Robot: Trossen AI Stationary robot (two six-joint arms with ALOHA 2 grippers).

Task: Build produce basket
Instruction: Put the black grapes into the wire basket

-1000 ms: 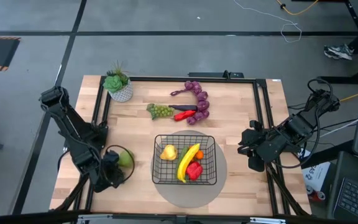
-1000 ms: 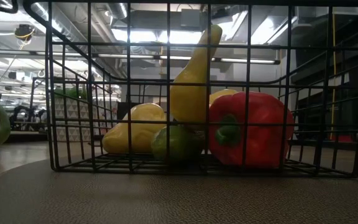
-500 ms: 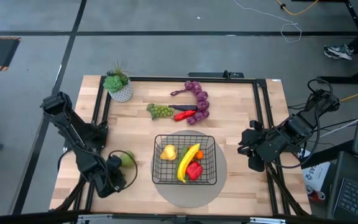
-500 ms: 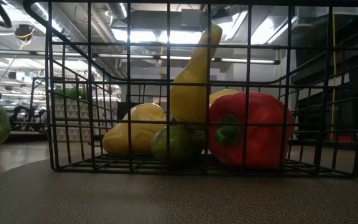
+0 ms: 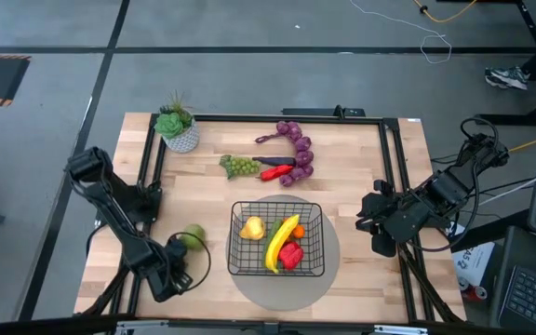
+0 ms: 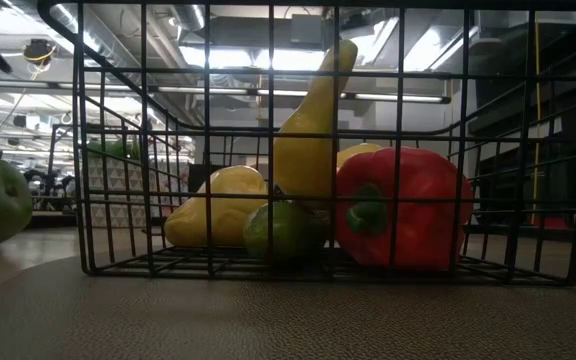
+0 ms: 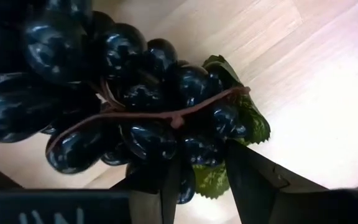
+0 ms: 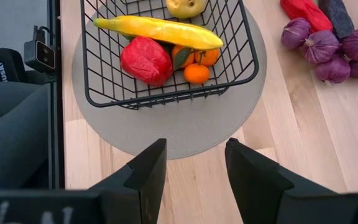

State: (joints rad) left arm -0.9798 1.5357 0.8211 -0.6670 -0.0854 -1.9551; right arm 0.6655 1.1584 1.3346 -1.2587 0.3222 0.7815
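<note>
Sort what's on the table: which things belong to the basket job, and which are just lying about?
Job:
basket
banana, red pepper, yellow pear inside it
green pear
dark grapes under the left gripper
green grapes
purple onions

Lying about:
potted succulent
round mat

Black wire basket [image 5: 276, 238], glossy dark grapes [image 7: 117, 106] (plastic-looking), pale wood table [image 5: 361, 186]

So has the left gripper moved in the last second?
Yes. The left gripper has come down toward the table.
</note>
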